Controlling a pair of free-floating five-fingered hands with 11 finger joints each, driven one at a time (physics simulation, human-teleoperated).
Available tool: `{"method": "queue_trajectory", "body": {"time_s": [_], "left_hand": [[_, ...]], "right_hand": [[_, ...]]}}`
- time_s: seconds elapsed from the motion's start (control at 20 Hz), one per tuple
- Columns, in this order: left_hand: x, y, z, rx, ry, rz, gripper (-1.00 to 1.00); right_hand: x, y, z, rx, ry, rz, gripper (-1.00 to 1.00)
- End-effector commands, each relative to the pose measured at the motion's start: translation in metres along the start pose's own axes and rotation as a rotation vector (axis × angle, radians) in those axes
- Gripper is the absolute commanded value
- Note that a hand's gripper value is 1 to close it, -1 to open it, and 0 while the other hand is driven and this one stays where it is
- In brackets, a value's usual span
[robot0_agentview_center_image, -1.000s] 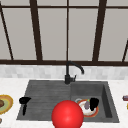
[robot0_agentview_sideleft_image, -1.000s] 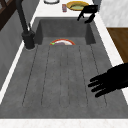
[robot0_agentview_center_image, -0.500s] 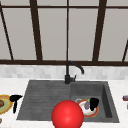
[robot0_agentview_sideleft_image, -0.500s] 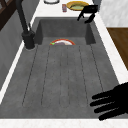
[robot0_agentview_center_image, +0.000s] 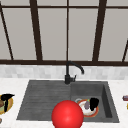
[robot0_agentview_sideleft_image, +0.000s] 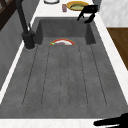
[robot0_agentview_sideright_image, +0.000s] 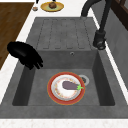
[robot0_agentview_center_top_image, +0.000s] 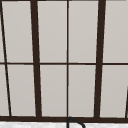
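My left hand (robot0_agentview_center_image: 6, 98) hovers open over a yellow plate (robot0_agentview_center_image: 8, 107) with brown food on the left counter. In the left side view its straight fingers (robot0_agentview_sideleft_image: 110, 122) reach in at the bottom right corner. My right hand (robot0_agentview_center_image: 94, 103) hangs with relaxed fingers and holds nothing. It is above the front edge of the sink basin (robot0_agentview_sideright_image: 26, 56), next to a red-rimmed plate (robot0_agentview_sideright_image: 51, 93). A purple eggplant (robot0_agentview_sideright_image: 70, 85) lies on that plate. The same hand (robot0_agentview_sideleft_image: 87, 12) shows at the basin's far rim in the left side view.
A black faucet (robot0_agentview_center_image: 68, 75) stands behind the sink. The ribbed draining board (robot0_agentview_sideleft_image: 65, 77) takes the sink's left half. A red ball (robot0_agentview_center_image: 67, 115) sits at the front edge. A second yellow plate (robot0_agentview_sideleft_image: 77, 5) and a small can (robot0_agentview_sideleft_image: 64, 7) stand on the right counter.
My left hand has moved left, off the draining board's front edge and over the yellow plate on the left counter. The right hand has stayed in place.
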Motion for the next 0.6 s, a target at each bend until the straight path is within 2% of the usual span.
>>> {"method": "queue_trajectory", "body": {"time_s": [0.0, 0.3, 0.4, 0.55], "left_hand": [[-0.002, 0.002, 0.031, 0.013, -0.007, 0.002, -1.00], [-0.015, 0.001, 0.080, 0.011, -0.007, 0.011, -1.00], [-0.031, -0.009, 0.096, 0.035, -0.022, 0.000, -1.00], [-0.048, -0.020, 0.109, 0.039, -0.024, -0.001, -1.00]], "right_hand": [[0.000, 0.000, 0.000, 0.000, 0.000, 0.000, 0.00], [0.000, 0.000, 0.000, 0.000, 0.000, 0.000, 0.00], [0.000, 0.000, 0.000, 0.000, 0.000, 0.000, 0.00], [0.000, 0.000, 0.000, 0.000, 0.000, 0.000, 0.00]]}}
